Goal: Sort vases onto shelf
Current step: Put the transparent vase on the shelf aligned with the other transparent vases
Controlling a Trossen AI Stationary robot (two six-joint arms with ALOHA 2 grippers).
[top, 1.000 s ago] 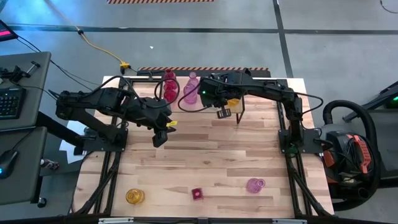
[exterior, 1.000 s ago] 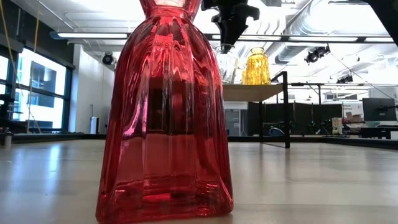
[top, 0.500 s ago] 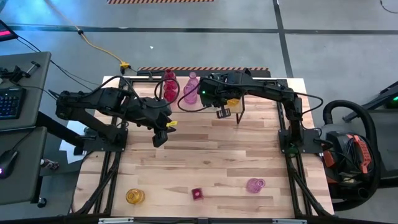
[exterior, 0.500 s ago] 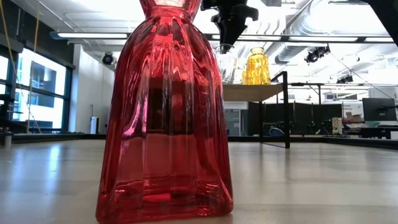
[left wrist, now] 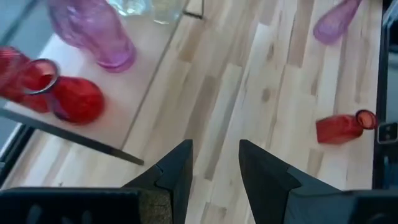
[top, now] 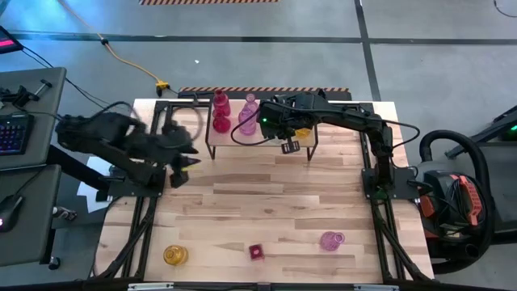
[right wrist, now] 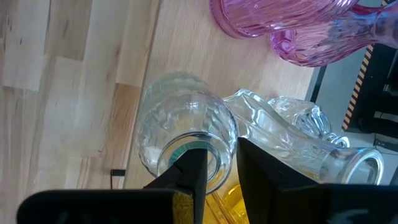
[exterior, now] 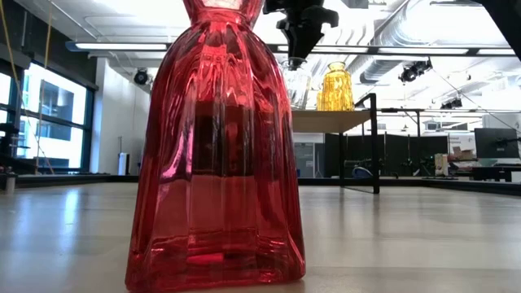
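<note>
The left gripper (top: 177, 171) hovers empty over the table's left side, fingers (left wrist: 177, 171) slightly parted, well left of the shelf (top: 222, 136). Over the shelf's right part, the right gripper (right wrist: 217, 167) pinches the rim of a clear vase (right wrist: 177, 134) standing there, one finger inside its mouth.

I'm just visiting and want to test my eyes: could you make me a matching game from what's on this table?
Things:
1. yellow vase
2. small red vase
3. left claw
4. right claw

Places or states:
A. over the shelf, pinching a clear vase's rim
B. near table edge, leftmost
C. open, empty, above bare tabletop
D. near table edge, in the middle

Pairs: 1-B, 2-D, 3-C, 4-A
</note>
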